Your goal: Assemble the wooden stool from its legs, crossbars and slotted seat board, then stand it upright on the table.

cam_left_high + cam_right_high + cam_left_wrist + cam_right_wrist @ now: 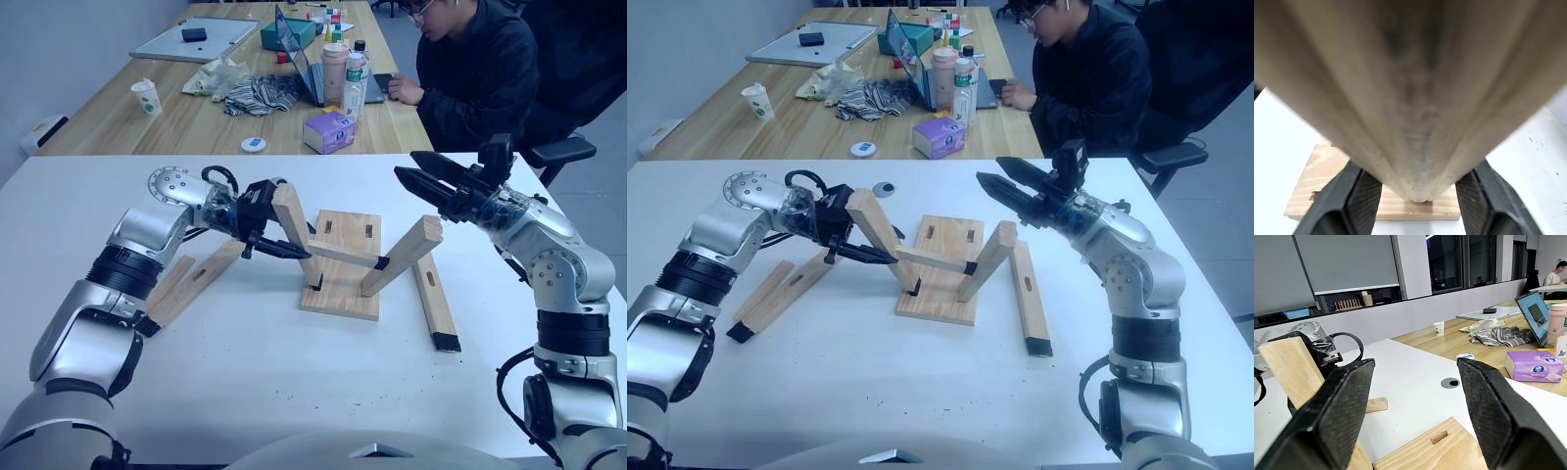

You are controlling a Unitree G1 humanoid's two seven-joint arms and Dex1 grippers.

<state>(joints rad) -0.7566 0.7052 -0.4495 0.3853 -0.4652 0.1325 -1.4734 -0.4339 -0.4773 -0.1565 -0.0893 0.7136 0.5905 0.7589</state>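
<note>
**Status: left leg gripped, frame standing on seat board**

1. The board (345, 300) lies flat near the middle of the table (294, 392), slotted face up.
2. A half-built frame stands on the board: a left leg (291, 211) and a right leg (402, 257), joined by a crossbar (343, 255).
3. The two legs splay into a V. The left leg's long axis leans up toward my left. The right leg's long axis leans up toward my right. Both lower ends meet the board, and the crossbar runs roughly level between them.
4. My left gripper (289, 248) is clamped on the left leg. In the left wrist view the pads (1364, 196) press on either side of the wood, with the board beneath.
5. My right gripper (405, 163) hangs in the air above the right leg's top end, clear of it. Its fingers are partly open and point toward my left.
6. A loose leg (434, 304) lies flat just right of the board, long axis running away from me, black cap at the near end.
7. A spare leg and a loose crossbar lie side by side under my left arm, on a diagonal, with the near ends farther left.
</note>
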